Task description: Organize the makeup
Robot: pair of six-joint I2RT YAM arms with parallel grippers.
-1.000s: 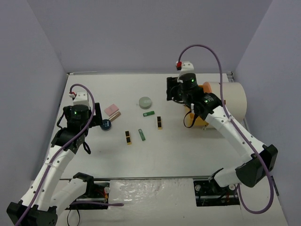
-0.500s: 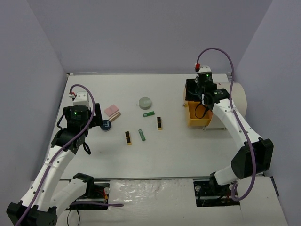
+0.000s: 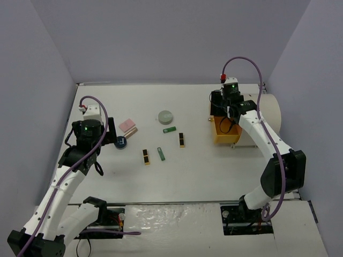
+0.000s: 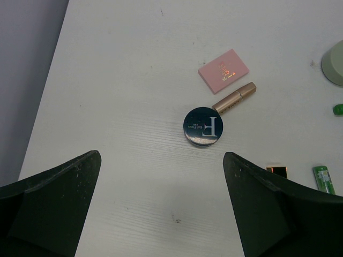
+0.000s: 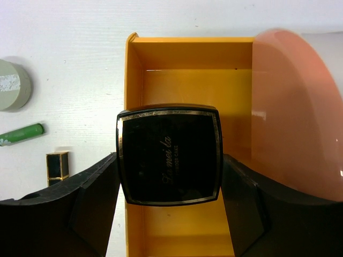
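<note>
My right gripper (image 5: 169, 198) is shut on a black square compact (image 5: 169, 155) with a gold rim, held flat above the open orange drawer (image 5: 187, 85). In the top view this gripper (image 3: 221, 112) hangs over the drawer's far end (image 3: 228, 136). My left gripper (image 4: 161, 203) is open with nothing between its fingers, hovering just short of a round blue compact (image 4: 203, 127). Beyond the compact lie a pink palette (image 4: 224, 70) and a rose tube (image 4: 233, 96). A green round compact (image 3: 165, 116), two green tubes (image 3: 169, 129) (image 3: 161, 153) and two black-gold lipsticks (image 3: 181, 140) (image 3: 146, 156) lie mid-table.
The large cream drum (image 3: 268, 110) lies on its side at the right, against the wall, with the orange drawer pulled out toward the table's middle. Grey walls close in the left, back and right sides.
My right arm has swung right from beside the drum to above the orange drawer, carrying the black compact. The left arm has not moved.
</note>
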